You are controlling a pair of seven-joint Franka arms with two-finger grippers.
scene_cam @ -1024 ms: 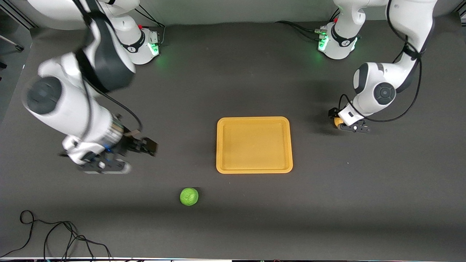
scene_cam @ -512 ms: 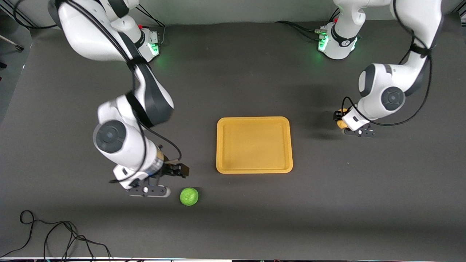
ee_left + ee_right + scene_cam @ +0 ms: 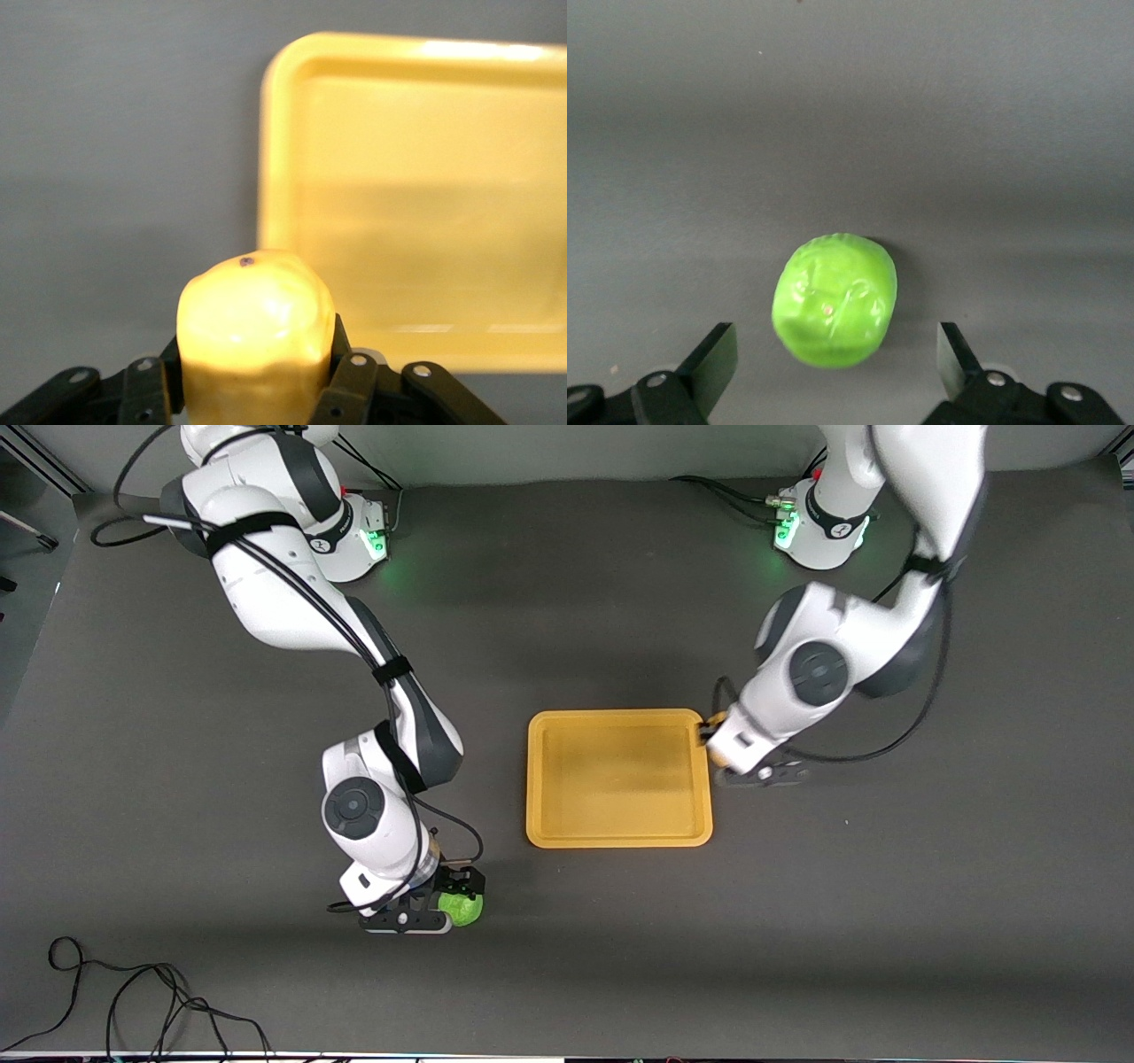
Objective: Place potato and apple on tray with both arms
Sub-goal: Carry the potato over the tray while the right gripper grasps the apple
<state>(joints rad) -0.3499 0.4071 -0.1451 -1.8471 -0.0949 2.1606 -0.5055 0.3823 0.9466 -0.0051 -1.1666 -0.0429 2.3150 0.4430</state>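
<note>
Beside the tray, at its edge toward the left arm's end, the left end effector carries the potato pinched between its fingers, poised to swing over the rim! Nearer the front camera than the tray, the apple sits on the surface, the right end effector spread wide around it, not yet gripping, lined up to close.

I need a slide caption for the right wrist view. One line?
Open right gripper poised around the green apple lying on the dark table.
</note>
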